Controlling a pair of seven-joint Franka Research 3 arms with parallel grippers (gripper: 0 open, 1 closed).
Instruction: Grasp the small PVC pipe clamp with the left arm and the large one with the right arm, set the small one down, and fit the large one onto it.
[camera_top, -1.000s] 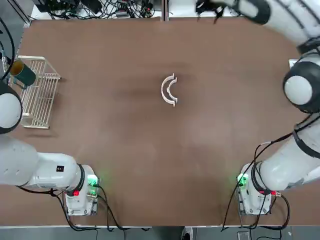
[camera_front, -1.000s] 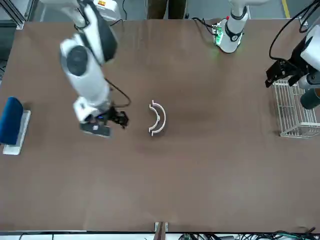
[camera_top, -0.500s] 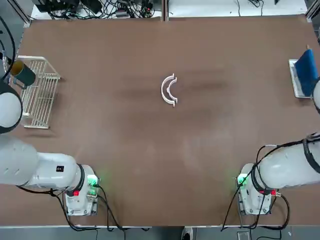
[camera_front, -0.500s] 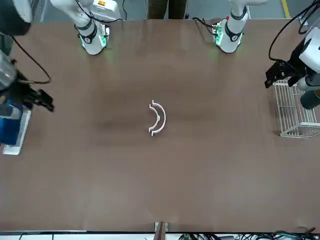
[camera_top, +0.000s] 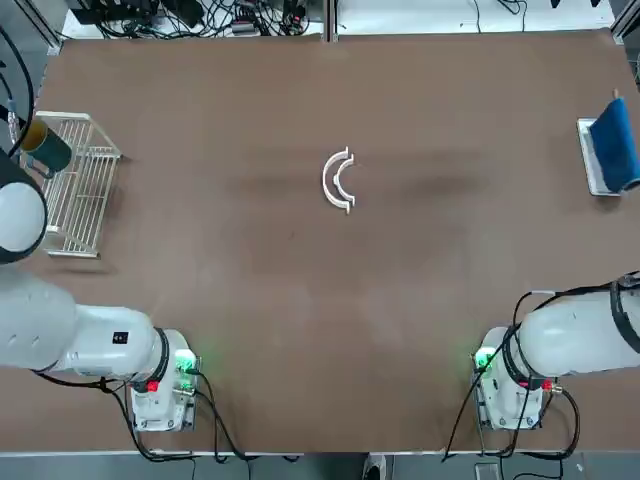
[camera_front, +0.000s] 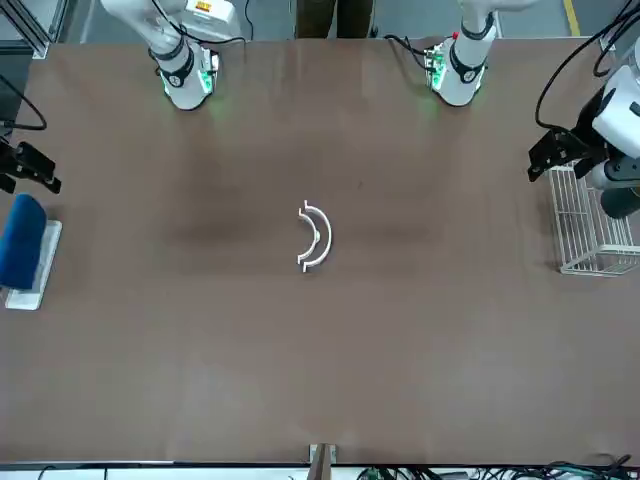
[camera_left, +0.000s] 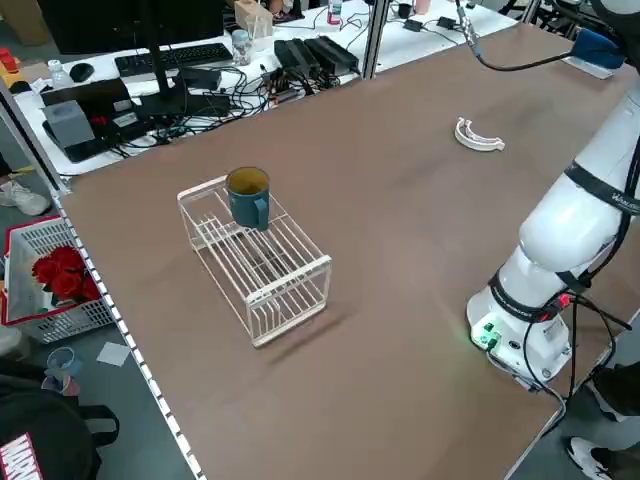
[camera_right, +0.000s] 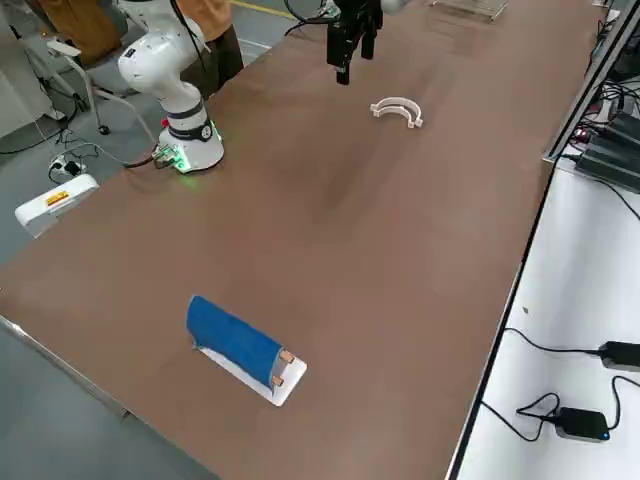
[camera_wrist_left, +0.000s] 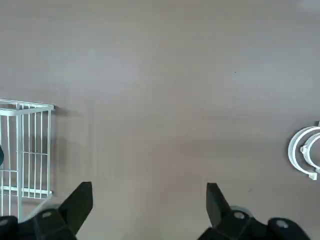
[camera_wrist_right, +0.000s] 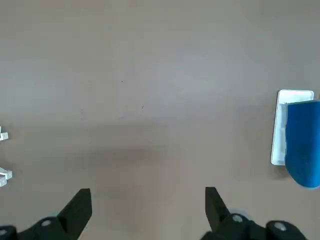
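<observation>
Shows black left gripper (camera_wrist_left: 149, 184) and right gripper (camera_wrist_right: 148, 189) wide, empty, flanking small white plastic half-ring (camera_top: 337, 181) and larger one (camera_top: 325, 180). Probably permits two-sided grasping.

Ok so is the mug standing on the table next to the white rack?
No, the mug sits up on the white wire rack.

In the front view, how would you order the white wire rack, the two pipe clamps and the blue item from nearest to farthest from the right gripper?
From the right gripper:
1. Blue item, on the robot's right.
2. Small clamp and large clamp, mid-table, too close together to rank.
3. Wire rack, on the robot's left.
</observation>
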